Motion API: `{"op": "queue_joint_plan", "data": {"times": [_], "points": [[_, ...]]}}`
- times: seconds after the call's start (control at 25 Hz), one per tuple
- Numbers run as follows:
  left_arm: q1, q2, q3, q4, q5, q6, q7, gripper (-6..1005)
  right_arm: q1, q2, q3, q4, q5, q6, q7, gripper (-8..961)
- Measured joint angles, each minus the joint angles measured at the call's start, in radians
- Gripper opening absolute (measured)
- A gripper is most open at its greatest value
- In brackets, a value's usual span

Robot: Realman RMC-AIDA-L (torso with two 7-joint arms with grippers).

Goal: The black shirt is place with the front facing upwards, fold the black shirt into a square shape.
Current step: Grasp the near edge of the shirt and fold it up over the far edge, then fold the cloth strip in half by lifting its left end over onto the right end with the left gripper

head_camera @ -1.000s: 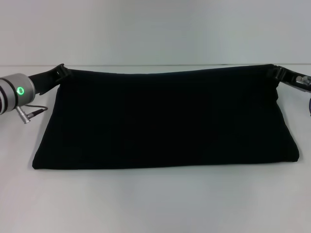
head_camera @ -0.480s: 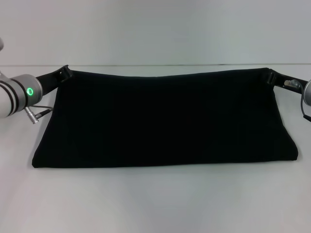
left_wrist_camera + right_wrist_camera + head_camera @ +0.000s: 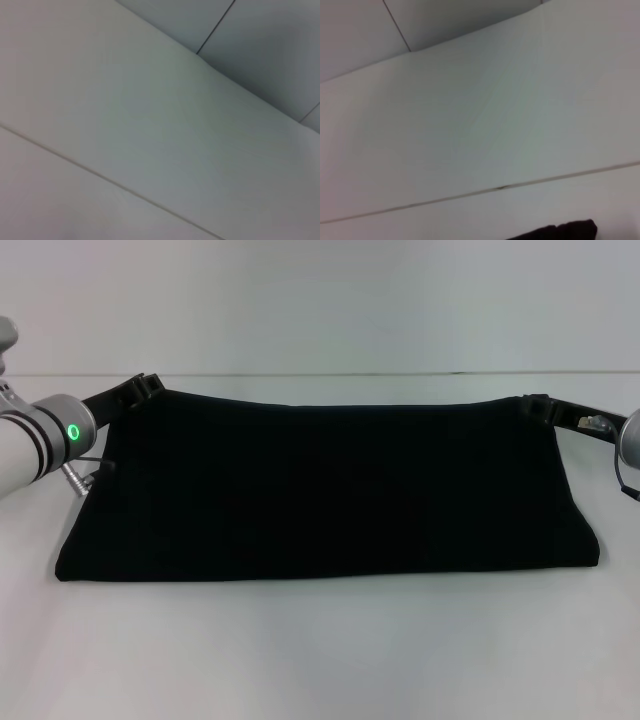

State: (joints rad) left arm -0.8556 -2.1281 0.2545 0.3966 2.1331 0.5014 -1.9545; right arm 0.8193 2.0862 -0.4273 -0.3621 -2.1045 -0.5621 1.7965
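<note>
On the white table [image 3: 320,660] lies the black shirt [image 3: 330,500], with its far edge lifted. The left gripper [image 3: 143,388] is opening at one far corner and the right gripper [image 3: 538,406] at the other. They look midway through letting go; next, both should release the edge fully. Nothing stands in the way.

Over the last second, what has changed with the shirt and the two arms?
Both grippers, left and right, have carried the black shirt's far corners inward and slightly lower, the right more. The near fold crept left. Both corners are now being let go.
</note>
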Motion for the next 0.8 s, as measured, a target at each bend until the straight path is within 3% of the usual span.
{"op": "queue_joint_plan", "data": {"times": [0.16, 0.24, 0.6, 0.68, 0.8], "points": [[0.012, 0.001, 0.0, -0.004, -0.006, 0.008, 0.0, 364, -0.014, 0.0, 0.011, -0.001, 0.011, -0.023, 0.0, 403], [0.023, 0.006, -0.003, -0.007, -0.01, 0.017, -0.004, 457, -0.037, 0.001, 0.011, -0.007, 0.055, -0.062, -0.008, 432], [0.063, 0.016, -0.009, -0.004, -0.04, 0.002, 0.004, 519, -0.146, 0.0, 0.014, -0.01, 0.305, -0.268, -0.193, 478], [0.077, 0.026, -0.009, -0.003, -0.066, 0.011, 0.003, 536, -0.167, -0.002, 0.014, -0.011, 0.334, -0.318, -0.236, 484], [0.115, 0.06, -0.008, -0.002, -0.123, 0.152, 0.002, 561, -0.198, -0.004, 0.013, -0.007, 0.361, -0.434, -0.34, 538]]}}
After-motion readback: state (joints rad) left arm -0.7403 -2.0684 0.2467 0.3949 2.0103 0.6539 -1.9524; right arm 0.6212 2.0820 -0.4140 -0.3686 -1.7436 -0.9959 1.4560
